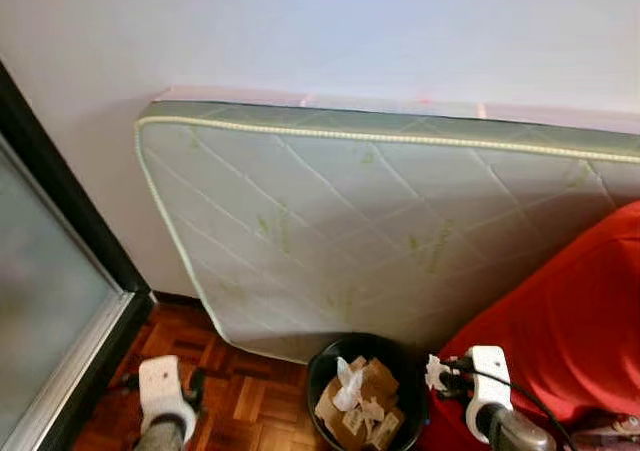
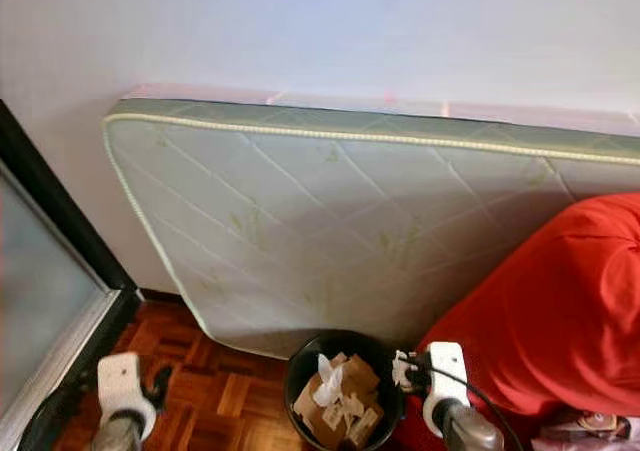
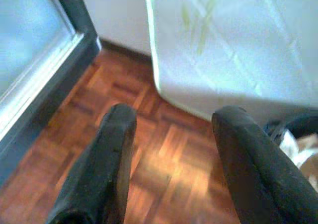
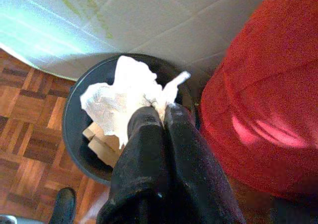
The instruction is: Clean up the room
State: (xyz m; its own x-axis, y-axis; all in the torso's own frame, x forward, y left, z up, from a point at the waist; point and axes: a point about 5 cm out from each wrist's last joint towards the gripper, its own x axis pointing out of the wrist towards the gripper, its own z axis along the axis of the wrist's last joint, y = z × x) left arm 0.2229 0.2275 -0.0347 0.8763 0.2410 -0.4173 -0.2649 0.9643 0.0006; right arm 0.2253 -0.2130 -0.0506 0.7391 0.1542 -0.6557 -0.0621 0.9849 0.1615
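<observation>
Down at the foot of my head-camera views:
- right gripper (image 1: 437, 373), jaws pinched tight on a crumpled white tissue (image 1: 434, 372), held just beside the rim of the black bin (image 1: 318, 369), at its right side;
- left gripper (image 1: 160, 379), low over the parquet floor (image 1: 240, 401), well apart from the bin;
- bin contents: brown cardboard scraps (image 1: 372, 383) and white paper (image 1: 346, 389);
- quilted white mattress (image 1: 350, 221) with green print, on edge, leaning against the pale wall (image 1: 300, 31); the bin stands just in front of its lower edge;
- red fabric mass (image 1: 570, 321) at the right, close beside the bin;
- dark-framed frosted glass door (image 1: 50, 281) at the left.

Left wrist view, item by item:
- two black fingers (image 3: 99, 169), jaws set wide apart, nothing between them, and I see only parquet below;
- mattress corner and dark door frame beyond; bin rim at the edge.

Right wrist view, item by item:
- fingers (image 4: 149, 159) pressed together, jaws closed on the tissue (image 4: 124, 100), which fans out white beyond the tips;
- tissue hangs over the bin's open mouth, cardboard visible beneath it;
- red fabric just beside the bin, mattress behind, parquet around.
</observation>
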